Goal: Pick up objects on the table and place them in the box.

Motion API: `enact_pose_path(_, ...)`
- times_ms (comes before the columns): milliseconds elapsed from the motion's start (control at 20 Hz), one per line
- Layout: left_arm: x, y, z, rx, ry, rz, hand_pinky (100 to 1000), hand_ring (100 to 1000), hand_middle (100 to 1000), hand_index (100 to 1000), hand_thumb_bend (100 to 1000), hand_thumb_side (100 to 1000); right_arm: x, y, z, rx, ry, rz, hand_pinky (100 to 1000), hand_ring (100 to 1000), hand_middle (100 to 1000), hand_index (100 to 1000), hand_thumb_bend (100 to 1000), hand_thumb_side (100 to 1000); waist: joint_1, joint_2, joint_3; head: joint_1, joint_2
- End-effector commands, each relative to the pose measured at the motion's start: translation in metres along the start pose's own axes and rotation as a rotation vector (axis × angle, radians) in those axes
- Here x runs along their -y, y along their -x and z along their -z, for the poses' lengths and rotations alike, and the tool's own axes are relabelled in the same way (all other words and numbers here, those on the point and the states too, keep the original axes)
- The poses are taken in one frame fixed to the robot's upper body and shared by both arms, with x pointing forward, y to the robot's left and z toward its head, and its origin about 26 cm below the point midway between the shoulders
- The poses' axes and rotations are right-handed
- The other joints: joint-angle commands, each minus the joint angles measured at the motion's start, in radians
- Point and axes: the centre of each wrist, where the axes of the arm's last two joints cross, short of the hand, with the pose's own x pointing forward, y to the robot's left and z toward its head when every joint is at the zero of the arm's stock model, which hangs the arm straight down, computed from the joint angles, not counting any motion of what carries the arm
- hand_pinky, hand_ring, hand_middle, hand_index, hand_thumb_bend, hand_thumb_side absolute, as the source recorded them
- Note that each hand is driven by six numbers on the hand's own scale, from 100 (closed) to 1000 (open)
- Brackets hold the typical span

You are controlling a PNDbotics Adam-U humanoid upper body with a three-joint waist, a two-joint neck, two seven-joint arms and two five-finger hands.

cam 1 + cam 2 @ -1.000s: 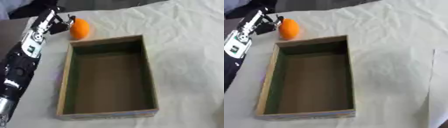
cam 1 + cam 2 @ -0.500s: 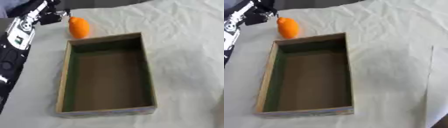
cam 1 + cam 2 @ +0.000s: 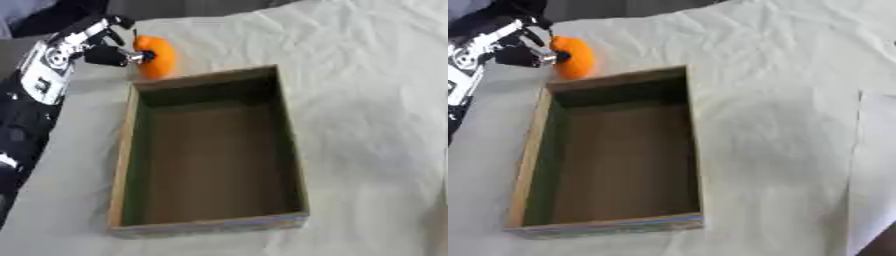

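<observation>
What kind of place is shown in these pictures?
Probably a test or demonstration table rather than a home: a wrinkled white cloth covers the surface, and on it are only an empty wooden box and one orange object that the robot's left hand touches.

orange thing [image 3: 156, 56]: bright orange all over
box [image 3: 123, 165]: light brown wood rim, dark brown floor, dark green inside walls (a blue and speckled strip along the near edge)
left hand [image 3: 107, 47]: black with white and silver bits
cloth [image 3: 367, 100]: plain cream white, crinkly
</observation>
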Motion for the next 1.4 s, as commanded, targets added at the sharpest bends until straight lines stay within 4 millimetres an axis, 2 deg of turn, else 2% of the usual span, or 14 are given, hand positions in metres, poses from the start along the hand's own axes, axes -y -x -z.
enact_pose_path(50,-0.022,-0.001,-0.005,-0.02,0.023,0.037,592,771,878,957,597,518,0.002,-0.007,0.003,0.024,-0.006,-0.003,879,1000,520,835,100,1000,-0.004,-0.025,0.0,0.003,-0.01)
enact_pose_path(250,-0.024,-0.002,-0.006,-0.084,0.023,0.101,582,773,860,976,631,542,0.0,-0.007,0.002,0.017,-0.014,0.005,881,1000,518,835,100,1000,-0.001,-0.024,-0.008,0.012,-0.017)
enact_pose_path(400,-0.019,0.0,-0.005,-0.131,-0.01,0.131,549,757,835,962,601,537,-0.001,-0.007,0.002,0.014,-0.021,0.01,882,1000,518,835,100,1000,0.0,-0.023,-0.017,0.02,-0.024)
enact_pose_path(700,-0.009,0.001,0.0,-0.125,-0.009,0.065,524,741,828,927,586,548,-0.001,-0.006,0.002,-0.003,-0.012,0.005,884,1000,517,835,100,1000,0.0,-0.016,-0.02,0.025,-0.025)
enact_pose_path(800,-0.007,0.0,0.001,-0.116,0.002,0.036,515,732,814,888,562,534,0.0,-0.006,0.002,-0.01,-0.004,0.0,885,1000,517,835,100,1000,-0.001,-0.015,-0.018,0.024,-0.022)
enact_pose_path(900,-0.007,0.0,0.001,-0.109,0.011,0.017,506,723,813,860,529,504,0.0,-0.006,0.002,-0.015,0.003,-0.002,885,1000,516,834,100,1000,-0.002,-0.014,-0.017,0.022,-0.019)
enact_pose_path(1050,-0.007,0.0,0.001,-0.099,0.019,-0.004,477,689,795,807,367,370,0.0,-0.005,0.002,-0.024,0.011,-0.006,886,1000,515,832,100,1000,-0.003,-0.015,-0.014,0.02,-0.014)
enact_pose_path(1100,-0.007,-0.001,0.001,-0.095,0.021,-0.012,476,685,790,795,337,347,0.0,-0.004,0.002,-0.029,0.015,-0.008,886,1000,515,832,100,1000,-0.003,-0.015,-0.013,0.018,-0.013)
enact_pose_path(1150,-0.007,-0.002,0.001,-0.087,0.023,-0.019,466,669,777,757,263,295,0.0,-0.004,0.002,-0.034,0.018,-0.01,887,1000,514,831,100,1000,-0.004,-0.016,-0.012,0.016,-0.01)
enact_pose_path(1250,-0.008,-0.004,0.001,-0.073,0.025,-0.032,460,661,775,760,204,247,0.0,-0.003,0.001,-0.042,0.023,-0.015,887,1000,514,830,100,1000,-0.006,-0.019,-0.01,0.011,-0.005)
enact_pose_path(1400,-0.01,-0.008,0.001,-0.055,0.025,-0.04,452,656,775,738,162,212,-0.001,-0.002,0.0,-0.05,0.031,-0.018,887,1000,515,830,100,1000,-0.009,-0.025,-0.009,-0.005,0.005)
